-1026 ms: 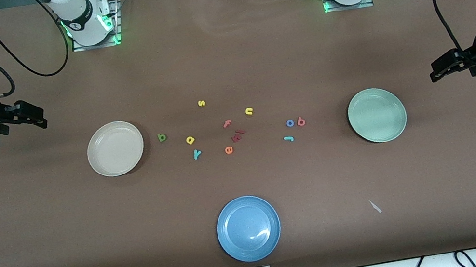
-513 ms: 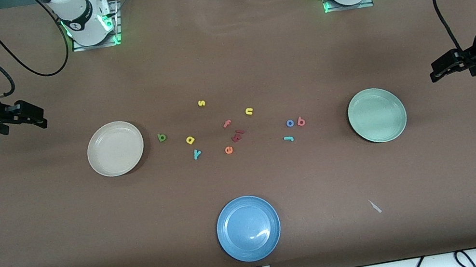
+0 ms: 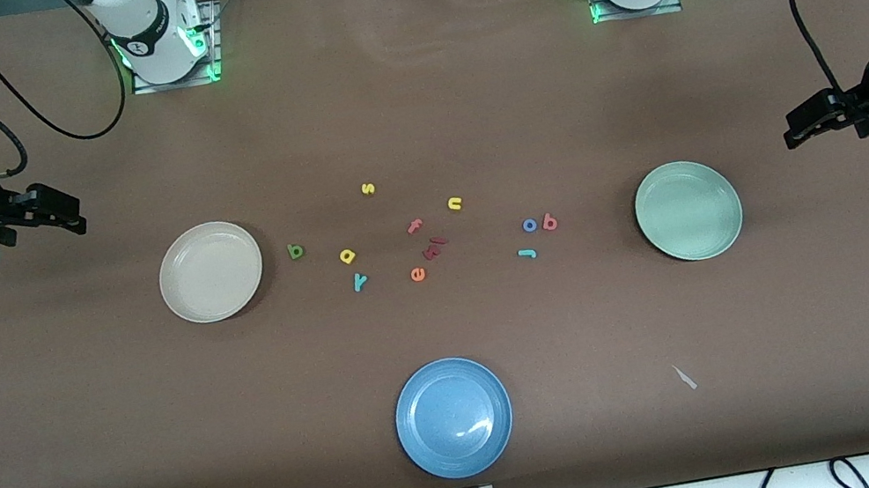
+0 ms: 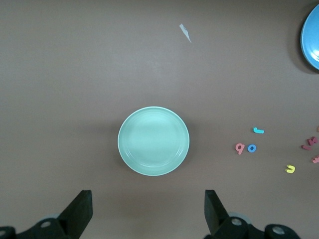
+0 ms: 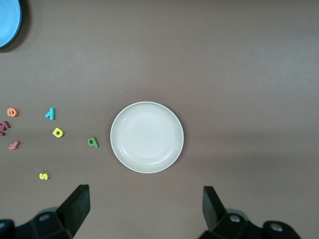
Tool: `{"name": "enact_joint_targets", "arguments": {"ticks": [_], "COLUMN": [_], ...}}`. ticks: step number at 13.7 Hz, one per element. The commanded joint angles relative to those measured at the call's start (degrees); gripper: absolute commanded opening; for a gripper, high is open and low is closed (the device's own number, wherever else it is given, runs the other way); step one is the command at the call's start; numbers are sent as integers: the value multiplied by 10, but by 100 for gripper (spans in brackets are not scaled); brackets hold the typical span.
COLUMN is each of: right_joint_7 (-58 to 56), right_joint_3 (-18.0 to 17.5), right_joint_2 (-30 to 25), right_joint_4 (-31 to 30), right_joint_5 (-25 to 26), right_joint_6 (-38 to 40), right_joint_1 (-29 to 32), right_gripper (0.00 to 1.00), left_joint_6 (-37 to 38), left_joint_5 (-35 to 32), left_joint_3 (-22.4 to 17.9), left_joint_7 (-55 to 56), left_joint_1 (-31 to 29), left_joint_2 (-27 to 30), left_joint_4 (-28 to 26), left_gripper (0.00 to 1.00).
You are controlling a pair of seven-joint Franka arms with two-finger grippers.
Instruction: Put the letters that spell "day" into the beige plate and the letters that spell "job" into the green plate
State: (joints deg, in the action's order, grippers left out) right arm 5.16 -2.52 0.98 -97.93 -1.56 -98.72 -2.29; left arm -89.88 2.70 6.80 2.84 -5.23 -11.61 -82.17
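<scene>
The beige plate (image 3: 211,272) (image 5: 146,137) lies toward the right arm's end of the table, the green plate (image 3: 688,210) (image 4: 153,141) toward the left arm's end. Between them lie the green d (image 3: 295,251) (image 5: 92,142), yellow a (image 3: 347,256) (image 5: 58,132) and teal y (image 3: 359,281) (image 5: 50,113), then the teal j (image 3: 527,253) (image 4: 258,131), blue o (image 3: 529,224) (image 4: 251,148) and red-pink b (image 3: 549,221) (image 4: 240,148). My left gripper (image 3: 792,132) (image 4: 148,211) hangs open over bare table at its end. My right gripper (image 3: 72,214) (image 5: 146,209) hangs open at the other end. Both hold nothing.
A blue plate (image 3: 453,417) sits near the front edge. Other letters lie in the middle: yellow s (image 3: 368,189), yellow u (image 3: 454,204), pink f (image 3: 414,226), orange e (image 3: 417,274) and dark red pieces (image 3: 433,248). A white scrap (image 3: 684,377) lies nearer the camera than the green plate.
</scene>
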Motion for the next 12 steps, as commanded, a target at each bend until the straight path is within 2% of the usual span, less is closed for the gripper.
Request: {"name": "enact_joint_targets", "arguments": {"ticks": [1,4,12], "right_joint_7": [-5,-6,-6], "right_joint_3": [-8,-8,-7], "right_joint_2": [-2,-2,-2], "right_joint_4": [6,6,6], "right_joint_5": [6,7,6], "right_joint_6": [9,9,9], "right_joint_1": [8,8,8], "right_gripper": [100,100,100], "left_joint_6": [8,8,8], "left_joint_5": [14,15,14], "left_joint_3": [-2,-3,-3], "left_joint_7": [-16,-17,-16], "left_joint_1": [-3,-6,-6], "left_joint_2": [10,10,10], "left_joint_4": [-7,-3,-3], "left_gripper": [94,98,99]}}
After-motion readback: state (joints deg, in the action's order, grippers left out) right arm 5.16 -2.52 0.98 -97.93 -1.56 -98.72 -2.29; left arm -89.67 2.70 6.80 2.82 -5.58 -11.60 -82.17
